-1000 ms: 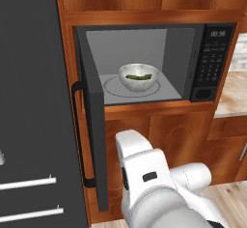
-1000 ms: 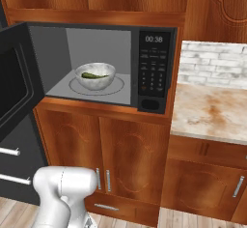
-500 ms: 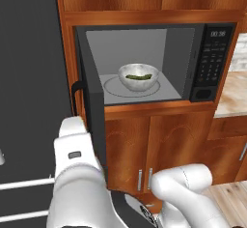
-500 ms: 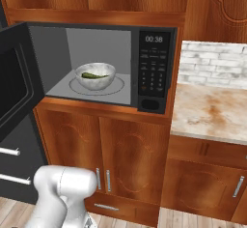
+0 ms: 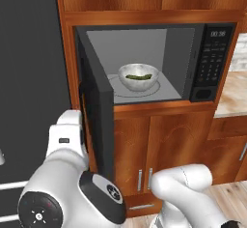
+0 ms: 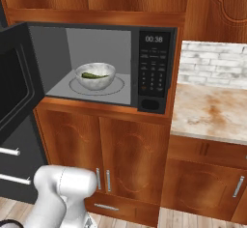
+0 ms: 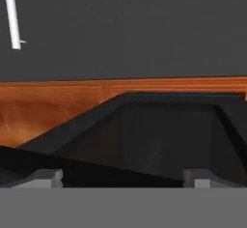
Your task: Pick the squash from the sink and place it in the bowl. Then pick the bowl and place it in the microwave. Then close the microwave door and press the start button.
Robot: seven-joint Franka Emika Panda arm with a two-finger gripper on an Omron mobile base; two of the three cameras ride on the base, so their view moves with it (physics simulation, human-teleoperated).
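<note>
One squash (image 5: 138, 77) lies in the bowl (image 5: 138, 76), which sits on the turntable inside the microwave (image 6: 103, 65). Left of the microwave, its door (image 5: 98, 111) stands open. Beside the door, the pincer (image 7: 123, 176) is spread, gripping nothing.

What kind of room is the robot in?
It looks like a kitchen. A black built-in microwave sits among brown wooden cabinets, with its door open and a whitish-grey bowl holding a small green squash inside. A speckled stone counter with a whitish brick wall is beside it.
</note>
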